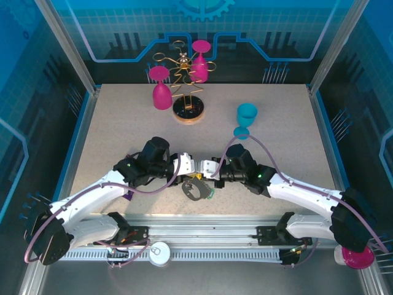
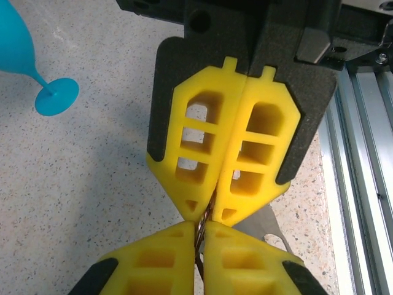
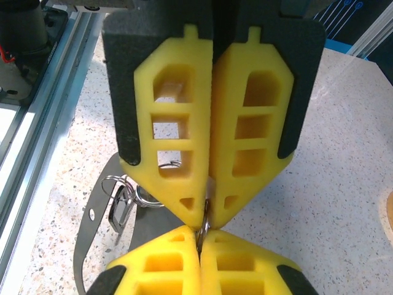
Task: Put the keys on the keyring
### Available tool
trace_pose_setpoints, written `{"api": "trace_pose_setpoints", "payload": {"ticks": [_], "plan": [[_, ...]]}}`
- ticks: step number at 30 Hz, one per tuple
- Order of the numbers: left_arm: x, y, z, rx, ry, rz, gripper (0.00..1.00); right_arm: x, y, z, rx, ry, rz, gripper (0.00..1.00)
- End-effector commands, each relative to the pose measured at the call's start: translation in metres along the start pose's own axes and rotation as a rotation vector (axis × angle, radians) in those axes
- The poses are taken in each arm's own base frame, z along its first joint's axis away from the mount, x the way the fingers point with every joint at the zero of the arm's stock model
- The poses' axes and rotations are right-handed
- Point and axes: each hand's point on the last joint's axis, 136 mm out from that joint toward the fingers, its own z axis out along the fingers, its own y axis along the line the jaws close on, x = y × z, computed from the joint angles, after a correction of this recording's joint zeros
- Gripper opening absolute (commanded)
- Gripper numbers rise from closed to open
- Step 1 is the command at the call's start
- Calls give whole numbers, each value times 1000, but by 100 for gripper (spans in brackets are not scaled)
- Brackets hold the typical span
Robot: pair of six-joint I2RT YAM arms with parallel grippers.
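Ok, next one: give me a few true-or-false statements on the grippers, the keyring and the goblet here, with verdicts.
1. The left gripper and the right gripper are both shut on a thin metal piece. True.
2. The two grippers are far apart. False: they meet tip to tip.
3. The keyring is close beside the meeting fingertips. True.
4. The blue goblet lies on its side. False: it stands upright.

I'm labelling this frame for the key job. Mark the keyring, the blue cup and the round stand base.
keyring (image 3: 86, 243): right wrist view, on its flat grey metal band.
blue cup (image 1: 247, 113): top view, on the bowl.
stand base (image 1: 188, 120): top view, on the near wooden rim.
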Motion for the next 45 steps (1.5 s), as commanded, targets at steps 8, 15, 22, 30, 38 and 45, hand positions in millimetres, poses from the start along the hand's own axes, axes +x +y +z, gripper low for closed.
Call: {"api": "trace_pose_setpoints", "payload": {"ticks": [8,15,22,30,38,45], "plan": [[17,-5,5,-14,-10,28,0,-18,-4,-1,61,-108,-18,9],[10,-6,-3,-96,-133,57,0,25,-1,0,124,7,66,27],[15,-13,-1,-77,-151,48,0,17,9,6,59,-52,83,36],[16,-19,0,-53,-163,46,0,8,11,11,29,-101,56,41],[21,-17,1,-64,-139,41,0,18,10,1,73,-26,-61,31],[20,-14,1,-75,-139,33,0,30,25,8,28,33,-109,14]]}}
